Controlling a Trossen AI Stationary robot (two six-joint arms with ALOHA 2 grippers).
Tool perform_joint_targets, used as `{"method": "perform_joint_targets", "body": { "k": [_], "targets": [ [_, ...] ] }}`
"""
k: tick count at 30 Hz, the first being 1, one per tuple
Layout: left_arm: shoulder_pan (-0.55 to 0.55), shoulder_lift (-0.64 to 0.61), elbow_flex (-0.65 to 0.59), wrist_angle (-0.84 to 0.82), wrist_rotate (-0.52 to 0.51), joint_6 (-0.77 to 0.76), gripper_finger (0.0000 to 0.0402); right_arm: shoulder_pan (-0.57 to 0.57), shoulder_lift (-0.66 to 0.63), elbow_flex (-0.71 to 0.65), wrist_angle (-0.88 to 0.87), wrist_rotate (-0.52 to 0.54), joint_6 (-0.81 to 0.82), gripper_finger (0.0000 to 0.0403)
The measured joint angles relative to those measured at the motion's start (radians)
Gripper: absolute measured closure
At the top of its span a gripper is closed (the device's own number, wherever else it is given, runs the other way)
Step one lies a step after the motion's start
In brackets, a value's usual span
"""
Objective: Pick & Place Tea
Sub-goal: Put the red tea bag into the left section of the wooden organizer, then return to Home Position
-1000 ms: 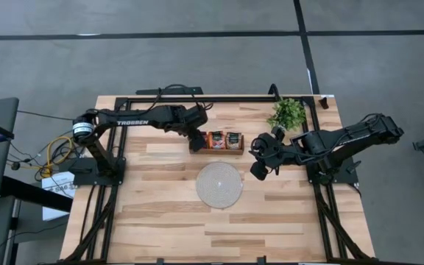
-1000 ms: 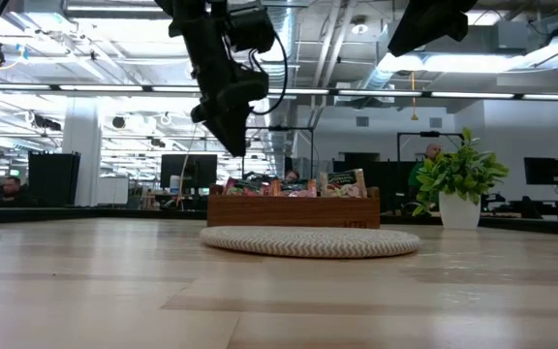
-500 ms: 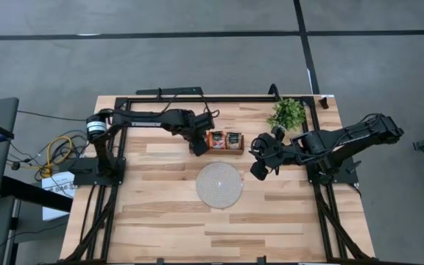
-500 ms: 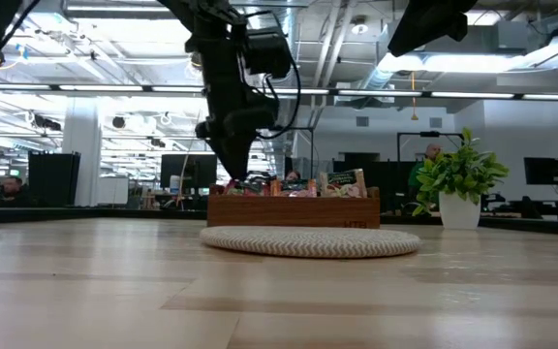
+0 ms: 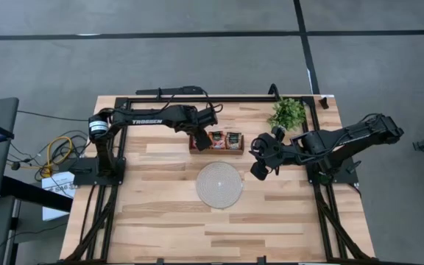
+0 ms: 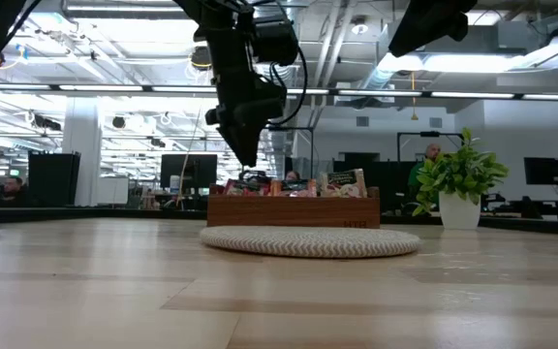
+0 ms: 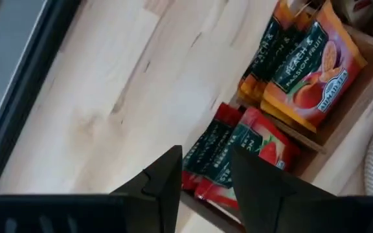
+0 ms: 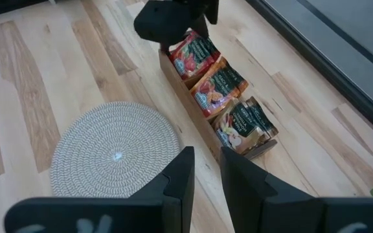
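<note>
High view: left pincer (image 5: 196,140) open and empty over tea (image 5: 216,140) in tray (image 5: 217,149), upper middle; right pincer (image 5: 258,168) open, empty, right of centre.

Overhead looking down, low level view — both share tray (image 5: 216,141)

I see the left arm stretched from its base along the far side of the table, its wrist bent down over the left end of the wooden tray (image 5: 216,148). The left gripper (image 7: 204,173) hangs above that end compartment, fingers parted by a narrow gap, nothing between them. The right arm reaches in from its base and waits to the right of the tray, raised off the table. The right gripper (image 8: 204,169) points toward the tray, its fingers a slight gap apart and empty.
</note>
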Motion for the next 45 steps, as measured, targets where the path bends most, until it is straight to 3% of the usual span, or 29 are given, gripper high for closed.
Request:
{"method": "perform_joint_targets", "body": {
  "k": [9,23,31,37,42,45],
  "targets": [
    [-0.001,0.079,0.0,-0.087,-0.019,0.023,0.028,0.001,0.0,0.0,-0.002,0.0,0.0,0.0335],
    [-0.002,0.077,0.006,-0.12,-0.043,-0.005,0.028,0.0,0.0,0.0,-0.004,0.0,0.0,0.0335],
    [-0.002,0.076,0.132,-0.2,-0.075,-0.008,0.028,0.0,0.0,0.0,-0.008,0.0,0.0,0.0335],
    [0.014,0.075,0.269,-0.381,-0.191,-0.005,0.028,0.0,0.0,0.0,-0.024,0.0,0.0,0.0335],
    [0.042,0.054,0.292,-0.511,-0.223,-0.01,0.028,0.002,0.0,0.0,-0.036,0.001,-0.003,0.0335],
    [0.051,-0.013,0.269,-0.495,-0.221,-0.001,0.028,0.002,-0.005,0.0,-0.071,0.004,-0.025,0.0335]
  ]
}}
